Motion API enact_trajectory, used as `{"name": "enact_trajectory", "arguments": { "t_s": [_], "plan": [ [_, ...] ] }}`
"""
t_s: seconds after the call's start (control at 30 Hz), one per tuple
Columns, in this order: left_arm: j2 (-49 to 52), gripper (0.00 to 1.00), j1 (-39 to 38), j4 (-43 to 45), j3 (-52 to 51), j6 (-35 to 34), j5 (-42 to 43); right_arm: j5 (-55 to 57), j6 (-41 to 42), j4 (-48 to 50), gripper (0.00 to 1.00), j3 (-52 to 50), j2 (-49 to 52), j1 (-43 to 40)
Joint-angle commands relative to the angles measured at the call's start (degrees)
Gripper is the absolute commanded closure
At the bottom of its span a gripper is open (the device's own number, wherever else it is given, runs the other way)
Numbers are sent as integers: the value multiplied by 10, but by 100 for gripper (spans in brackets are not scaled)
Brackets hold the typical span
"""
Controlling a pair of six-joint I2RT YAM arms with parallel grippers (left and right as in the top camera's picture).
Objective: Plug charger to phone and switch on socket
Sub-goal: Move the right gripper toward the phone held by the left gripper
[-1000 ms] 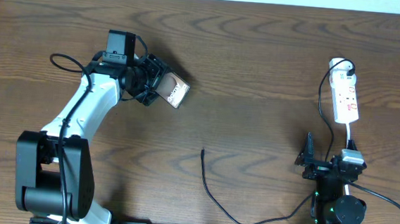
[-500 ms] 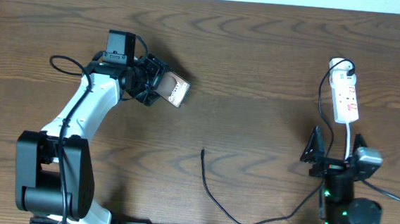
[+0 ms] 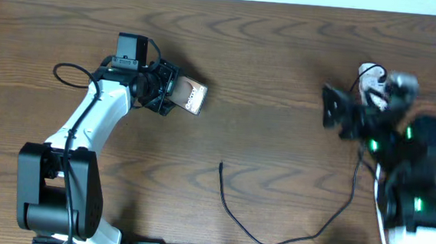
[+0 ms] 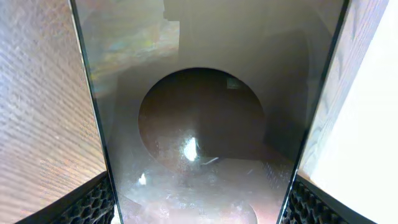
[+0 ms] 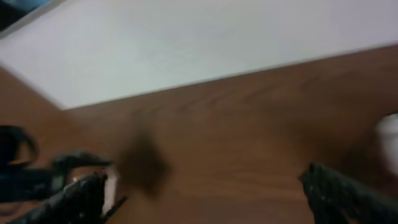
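Overhead, the left fingers [image 4: 90, 205] clamp the flat dark smartphone [image 3: 191, 97] with its glossy brownish screen by its long edges, at the upper left of the brown wooden surface [image 3: 284, 50]. The long thin black charger cable [image 3: 221, 176] lies loose at bottom centre, its tip well apart from the phone. The blurred right fingers [image 5: 339, 190] stand wide, nothing between them, beside the narrow white power strip [image 3: 371, 80], which that arm partly hides.
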Motion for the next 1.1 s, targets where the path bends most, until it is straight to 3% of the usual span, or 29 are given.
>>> {"name": "enact_trajectory", "arguments": {
  "t_s": [0.0,0.13,0.23,0.37,0.73,1.07],
  "plan": [
    [-19,93,1,1,17,-41,1,-170,64,29,1,45,99,0],
    [-19,92,1,1,17,-45,-1,-272,146,161,1,53,218,22],
    [-19,92,-2,1,17,-45,-1,-277,236,226,1,53,287,48],
    [-19,92,-13,1,17,-50,-1,-278,294,269,1,53,359,82],
    [-19,93,-44,2,17,-71,-5,-270,259,326,5,53,473,183],
    [-19,93,-70,12,17,-118,-5,-234,217,322,8,53,487,234]
  ]
}}
